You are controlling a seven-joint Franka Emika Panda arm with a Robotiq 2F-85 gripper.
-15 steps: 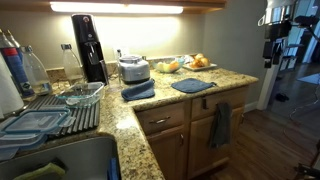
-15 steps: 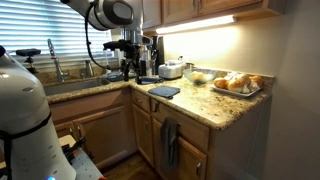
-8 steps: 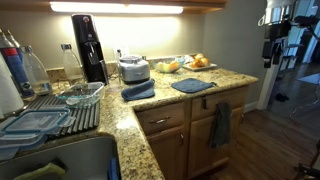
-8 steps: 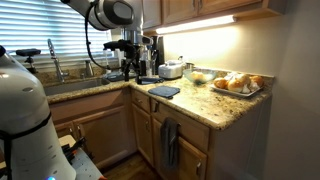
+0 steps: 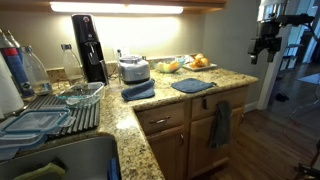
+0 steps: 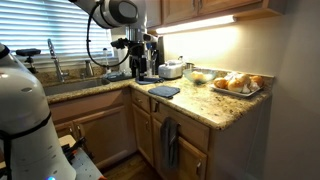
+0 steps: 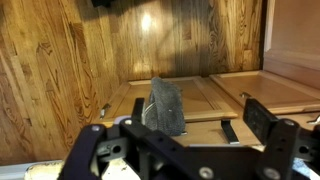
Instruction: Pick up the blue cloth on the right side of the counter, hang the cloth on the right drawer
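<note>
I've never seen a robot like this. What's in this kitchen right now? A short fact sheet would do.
Place: kitchen with a stone counter
Gripper: open, holding nothing, up in the air beyond the counter's end
Flat blue cloth: lying on the counter, untouched
Folded blue cloth: on the counter, next to a small appliance
Hanging cloth: dark, draped on the cabinet front below the counter
Food plate: at the back of the counter

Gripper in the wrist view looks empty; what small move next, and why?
Probably bring the gripper over the counter toward the blue cloth lying flat there: it is open, empty, and facing cabinet fronts and floor, not the cloth.
</note>
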